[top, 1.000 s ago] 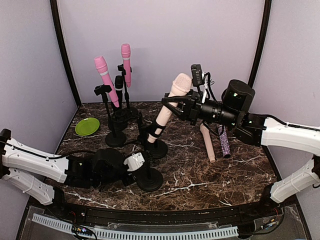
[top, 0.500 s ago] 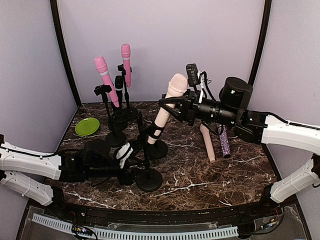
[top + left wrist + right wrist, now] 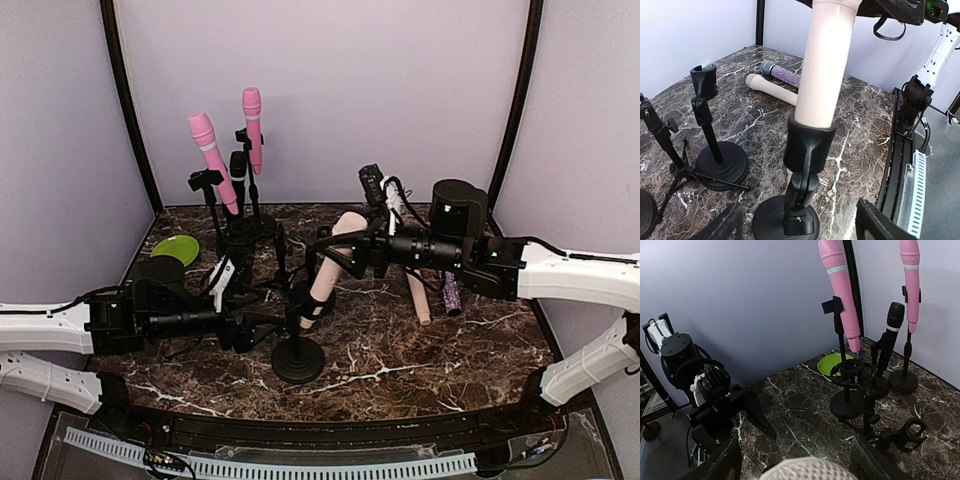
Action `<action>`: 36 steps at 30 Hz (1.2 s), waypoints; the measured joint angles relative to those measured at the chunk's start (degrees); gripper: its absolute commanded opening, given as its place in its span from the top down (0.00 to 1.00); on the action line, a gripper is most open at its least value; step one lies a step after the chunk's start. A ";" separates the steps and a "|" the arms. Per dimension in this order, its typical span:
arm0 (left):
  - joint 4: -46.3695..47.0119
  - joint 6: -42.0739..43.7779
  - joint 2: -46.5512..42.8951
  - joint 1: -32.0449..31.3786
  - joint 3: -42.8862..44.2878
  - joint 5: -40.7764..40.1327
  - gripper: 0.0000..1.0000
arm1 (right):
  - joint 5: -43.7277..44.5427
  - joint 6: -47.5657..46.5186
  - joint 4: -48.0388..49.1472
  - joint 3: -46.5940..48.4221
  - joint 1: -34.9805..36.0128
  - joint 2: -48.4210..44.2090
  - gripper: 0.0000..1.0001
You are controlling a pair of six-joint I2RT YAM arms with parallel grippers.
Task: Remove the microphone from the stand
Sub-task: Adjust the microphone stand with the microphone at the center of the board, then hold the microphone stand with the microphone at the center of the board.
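- As we read the scene from its left edge, a green plate (image 3: 175, 252) lies flat on the dark marble table (image 3: 430, 350), near the back corner.
- Just in front of the plate, our left arm reaches low across the table. The left gripper (image 3: 799, 210) has its fingers spread wide, one on either side of the upright pole of the stand (image 3: 298, 360). The wrist view shows a gap on both sides, so it clamps nothing.
- Toward the back wall a pink microphone (image 3: 208, 150) tilts in its clip. A black microphone (image 3: 238, 170) stands beside it, and a second pink microphone (image 3: 252, 115) stands upright behind it.
- In the left wrist view an empty stand (image 3: 715, 150) stands near the task's stand, its clip pointing up.
- The cream microphone (image 3: 827, 65) sits in the black clip of the stand, head up. It leans toward the right arm's side, and its handle end pokes out just below the clip.
- The right gripper (image 3: 796, 439) comes in from the right at the height of the microphone's head. Its fingers stand apart with the mesh head between them. We see space on each side, so nothing is gripped.
- Further right, below the right arm, a second cream microphone (image 3: 420, 300) and a purple glitter microphone (image 3: 450, 292) lie side by side on the table.
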 measured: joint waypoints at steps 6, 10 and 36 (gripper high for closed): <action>-1.14 0.68 0.63 0.26 0.66 0.68 0.20 | 2.10 2.19 2.64 -1.81 0.00 0.00 0.15; -3.15 2.14 4.20 1.18 4.07 2.05 0.20 | 3.23 3.41 3.58 -2.05 0.00 0.00 0.18; -6.21 6.78 14.80 6.14 9.86 13.42 0.75 | 2.32 7.13 8.31 -2.38 0.00 2.16 0.68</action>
